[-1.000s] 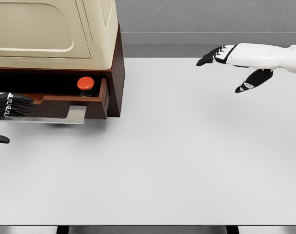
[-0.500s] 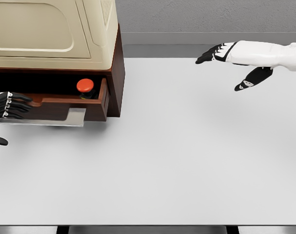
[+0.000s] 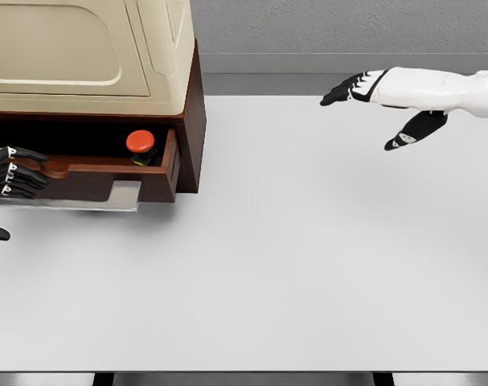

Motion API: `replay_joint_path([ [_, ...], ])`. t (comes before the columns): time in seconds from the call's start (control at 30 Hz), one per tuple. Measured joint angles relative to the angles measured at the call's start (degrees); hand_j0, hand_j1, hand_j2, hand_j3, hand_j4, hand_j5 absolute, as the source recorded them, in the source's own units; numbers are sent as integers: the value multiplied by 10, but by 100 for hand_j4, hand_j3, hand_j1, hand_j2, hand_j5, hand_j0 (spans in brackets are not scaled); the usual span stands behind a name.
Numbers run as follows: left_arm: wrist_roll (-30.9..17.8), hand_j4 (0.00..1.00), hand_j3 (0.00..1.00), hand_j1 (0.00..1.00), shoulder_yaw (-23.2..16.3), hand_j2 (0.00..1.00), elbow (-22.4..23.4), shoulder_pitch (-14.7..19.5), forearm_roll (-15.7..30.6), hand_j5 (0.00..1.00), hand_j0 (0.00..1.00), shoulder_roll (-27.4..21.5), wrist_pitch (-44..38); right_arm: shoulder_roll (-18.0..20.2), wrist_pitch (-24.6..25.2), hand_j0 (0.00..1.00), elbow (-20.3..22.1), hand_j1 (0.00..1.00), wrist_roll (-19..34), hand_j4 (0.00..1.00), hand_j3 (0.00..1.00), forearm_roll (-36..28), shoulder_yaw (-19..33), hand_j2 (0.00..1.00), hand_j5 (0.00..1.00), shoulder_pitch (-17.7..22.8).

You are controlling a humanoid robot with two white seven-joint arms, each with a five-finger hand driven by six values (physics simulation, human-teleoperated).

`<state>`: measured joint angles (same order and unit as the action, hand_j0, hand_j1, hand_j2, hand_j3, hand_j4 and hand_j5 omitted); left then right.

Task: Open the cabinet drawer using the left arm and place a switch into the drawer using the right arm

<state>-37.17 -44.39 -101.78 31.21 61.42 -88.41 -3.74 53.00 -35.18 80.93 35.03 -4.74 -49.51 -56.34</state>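
Looks like you're basically done: the switch point(image 3: 140, 142) sits inside the open drawer point(image 3: 99, 178), so lift your empty, spread right hand point(image 3: 371, 96) clear over the worktop point(image 3: 308, 241) and keep the loose-fingered left hand point(image 3: 6, 183) off the drawer front.

Red switch point(image 3: 140, 141), brown drawer point(image 3: 91, 178)

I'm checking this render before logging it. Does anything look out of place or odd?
Nothing stands out. The drawer is pulled open and sits square, with the red switch inside at its right end. The left hand is at the drawer front; the right hand hovers open over the table.
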Motion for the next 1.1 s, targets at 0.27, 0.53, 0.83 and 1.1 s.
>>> replay_joint_path([
  [0.27, -4, 92, 92, 92, 19, 92, -1, -23, 16, 92, 92, -6, -4, -6, 0, 100, -1, 100, 0, 100, 100, 0, 8, 100, 100, -1],
  [0.53, -7, 97, 97, 97, 36, 97, -1, -40, 25, 97, 97, -8, -11, -7, 0, 100, 0, 100, 0, 100, 100, 0, 9, 100, 100, 0],
  [0.83, -9, 100, 100, 100, 42, 100, -1, -45, 30, 100, 100, -8, -14, -12, 0, 100, 0, 100, 0, 100, 100, 0, 9, 100, 100, 0],
  [1.1, -11, 100, 100, 100, 55, 100, -2, -59, 32, 100, 100, -10, -15, -12, 0, 100, 0, 100, 0, 100, 100, 0, 9, 100, 100, 1],
])
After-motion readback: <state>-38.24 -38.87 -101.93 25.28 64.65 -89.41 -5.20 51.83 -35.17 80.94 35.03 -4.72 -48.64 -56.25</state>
